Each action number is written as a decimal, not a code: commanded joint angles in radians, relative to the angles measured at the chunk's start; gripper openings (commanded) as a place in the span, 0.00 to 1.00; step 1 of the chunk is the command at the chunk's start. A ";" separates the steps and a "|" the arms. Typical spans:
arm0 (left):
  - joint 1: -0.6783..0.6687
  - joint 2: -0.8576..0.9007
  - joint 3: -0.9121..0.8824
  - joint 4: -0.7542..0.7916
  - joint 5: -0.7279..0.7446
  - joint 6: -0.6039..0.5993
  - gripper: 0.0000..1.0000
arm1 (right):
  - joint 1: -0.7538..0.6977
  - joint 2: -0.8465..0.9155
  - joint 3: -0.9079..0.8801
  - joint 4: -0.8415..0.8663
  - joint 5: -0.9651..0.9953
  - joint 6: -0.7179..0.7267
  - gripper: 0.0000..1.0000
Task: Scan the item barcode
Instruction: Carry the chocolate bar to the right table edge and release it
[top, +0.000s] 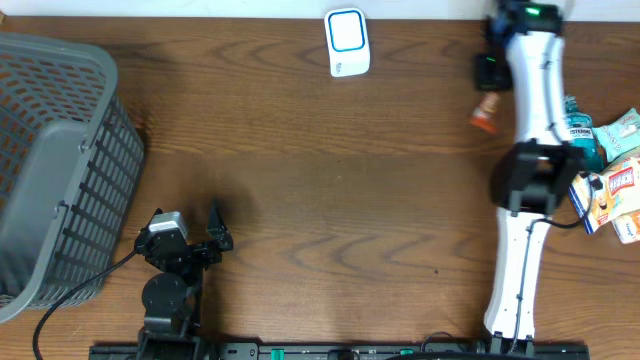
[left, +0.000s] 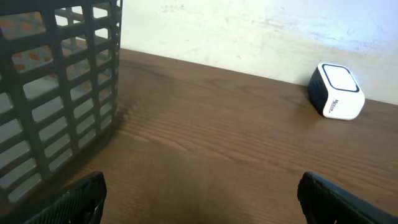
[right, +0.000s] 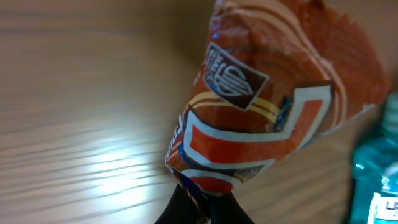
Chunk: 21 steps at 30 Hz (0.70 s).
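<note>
Orange snack packet (top: 484, 116): clamped by right gripper (right: 200, 208); white scanner (top: 347, 42) is sited at ten o'clock from it; left gripper (left: 202, 202) spread, farther.

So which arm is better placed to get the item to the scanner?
Right. Its claw is shut on the orange packet, to one side of the white scanner. The left claw sits open and empty beside the basket.
</note>
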 joint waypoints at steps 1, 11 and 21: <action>0.004 0.000 -0.021 -0.034 -0.016 -0.008 0.98 | -0.060 -0.004 -0.077 0.018 0.018 -0.021 0.01; 0.004 0.000 -0.021 -0.034 -0.016 -0.008 0.98 | -0.183 -0.045 -0.047 0.039 0.049 0.031 0.71; 0.004 0.000 -0.021 -0.034 -0.016 -0.008 0.98 | -0.187 -0.280 -0.045 0.034 -0.050 0.148 0.99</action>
